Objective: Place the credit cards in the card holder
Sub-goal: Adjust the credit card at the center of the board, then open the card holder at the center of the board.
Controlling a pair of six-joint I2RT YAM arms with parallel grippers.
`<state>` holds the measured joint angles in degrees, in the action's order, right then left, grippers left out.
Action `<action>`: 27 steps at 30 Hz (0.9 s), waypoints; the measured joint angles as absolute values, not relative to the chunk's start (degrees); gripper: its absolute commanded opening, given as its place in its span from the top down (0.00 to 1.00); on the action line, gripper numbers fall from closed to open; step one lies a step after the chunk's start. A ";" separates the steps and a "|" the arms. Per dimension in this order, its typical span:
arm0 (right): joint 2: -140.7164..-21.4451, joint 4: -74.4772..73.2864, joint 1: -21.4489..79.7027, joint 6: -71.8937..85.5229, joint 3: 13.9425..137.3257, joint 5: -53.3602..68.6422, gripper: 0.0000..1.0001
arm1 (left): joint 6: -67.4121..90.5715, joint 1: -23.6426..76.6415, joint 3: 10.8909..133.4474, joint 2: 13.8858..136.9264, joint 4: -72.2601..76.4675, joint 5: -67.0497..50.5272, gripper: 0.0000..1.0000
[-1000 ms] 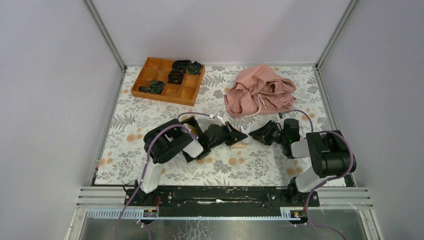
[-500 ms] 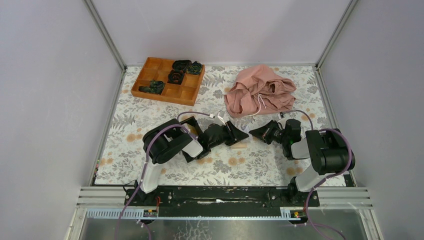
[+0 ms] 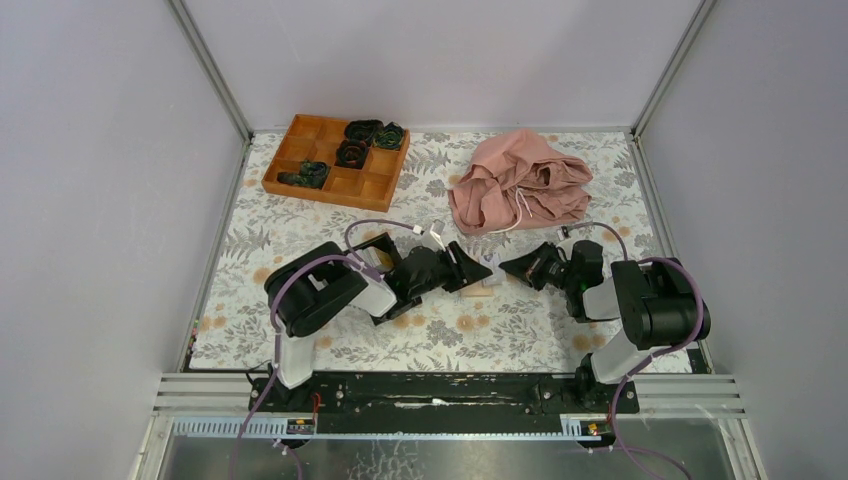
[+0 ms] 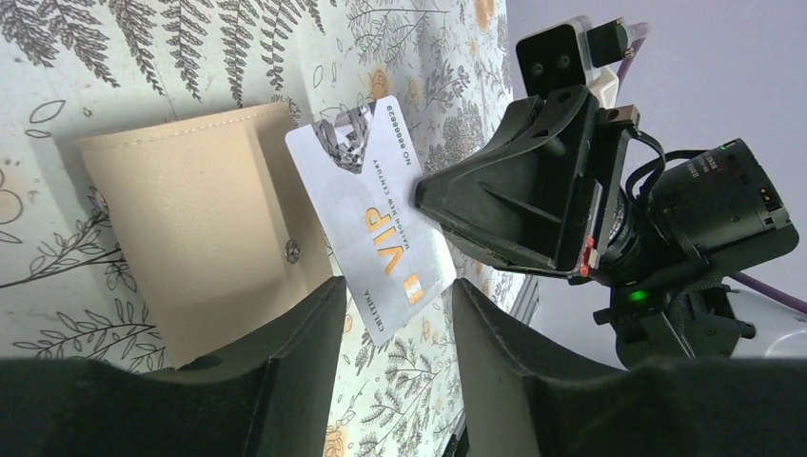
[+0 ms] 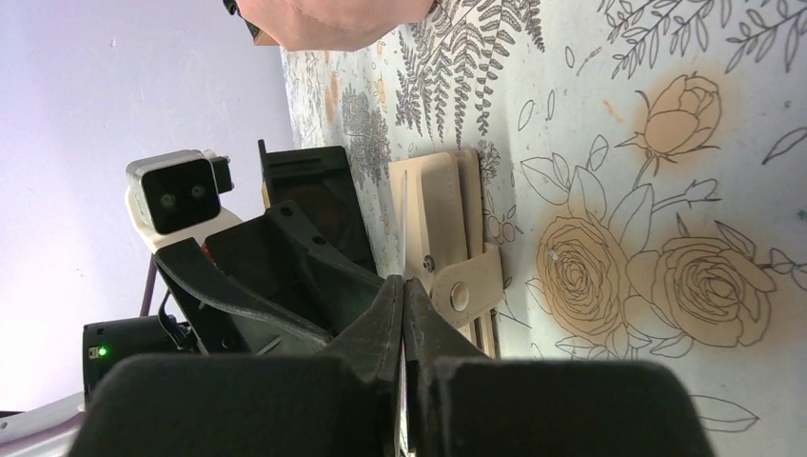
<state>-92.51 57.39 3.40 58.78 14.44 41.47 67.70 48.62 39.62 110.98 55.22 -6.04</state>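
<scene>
A white credit card with orange "VIP" lettering hangs just above the cloth, and my right gripper is shut on its long edge. The card's far corner reaches over the edge of the tan card holder, which lies flat on the floral cloth. My left gripper is open, its fingers on either side of the card's near end and not touching it. From above, both grippers meet over the card holder. In the right wrist view my shut right gripper shows only the card's thin edge beside the card holder.
An orange-brown compartment tray with dark coiled items stands at the back left. A pink cloth heap lies at the back right. A black open box sits just behind my left arm. Grey walls enclose the floral cloth.
My left gripper has opened and let go of the card. My right gripper has shut on the card. The left arm has drawn back a little to the left.
</scene>
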 measured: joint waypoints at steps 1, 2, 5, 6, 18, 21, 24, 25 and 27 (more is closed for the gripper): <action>-92.51 57.39 3.36 58.78 14.33 41.45 1.00 | 67.37 48.58 39.57 110.76 54.78 -6.00 0.48; -92.51 57.36 3.31 58.74 14.22 41.43 1.00 | 67.09 48.51 39.57 110.48 54.28 -6.00 0.47; -92.47 57.25 3.25 58.39 13.96 41.15 1.00 | 66.46 48.23 39.38 109.71 53.06 -5.82 0.48; -92.33 57.04 3.22 58.19 13.87 41.01 1.00 | 66.26 48.16 39.16 109.43 52.77 -5.69 0.47; -87.77 51.48 3.07 53.84 13.63 38.57 1.00 | 63.96 47.13 36.47 105.21 49.19 -4.03 0.48; -86.21 48.47 3.01 51.79 13.72 37.65 1.00 | 63.44 47.13 36.47 105.16 48.75 -3.99 0.48; -84.95 45.54 2.98 49.67 13.98 36.56 1.00 | 63.20 47.13 36.47 105.19 48.23 -3.99 0.48; -84.62 44.80 2.98 49.08 14.06 36.32 1.00 | 63.16 47.13 36.47 105.19 47.90 -4.01 0.48; -84.05 43.29 2.98 47.92 14.24 35.59 1.00 | 62.98 47.13 36.47 105.19 47.29 -4.01 0.48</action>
